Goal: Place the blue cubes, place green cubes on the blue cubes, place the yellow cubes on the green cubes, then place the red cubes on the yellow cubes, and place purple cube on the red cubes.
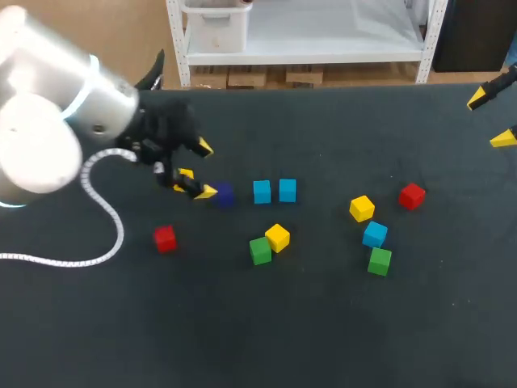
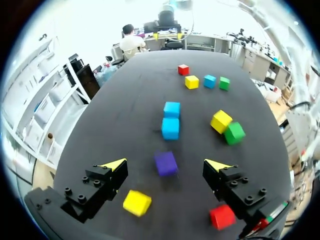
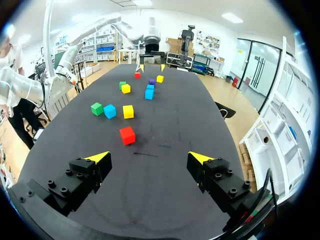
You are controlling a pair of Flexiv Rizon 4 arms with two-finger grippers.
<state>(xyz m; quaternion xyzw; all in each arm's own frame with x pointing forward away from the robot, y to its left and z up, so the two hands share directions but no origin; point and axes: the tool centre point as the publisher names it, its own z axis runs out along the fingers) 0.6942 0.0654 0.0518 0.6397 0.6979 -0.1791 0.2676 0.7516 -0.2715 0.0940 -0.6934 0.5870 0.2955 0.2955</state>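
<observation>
Our left jaws hang wide open and empty by the purple cube point(image 2: 166, 163); pushed forward, it could scatter the two blue cubes point(image 2: 170, 128).

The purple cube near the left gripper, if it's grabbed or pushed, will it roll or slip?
The purple cube looks rigid with flat faces, so the left gripper should probably get a square grip. Sitting flat on the dark table, it likely slides rather than rolls when pushed. It looks small, so probably light.
</observation>
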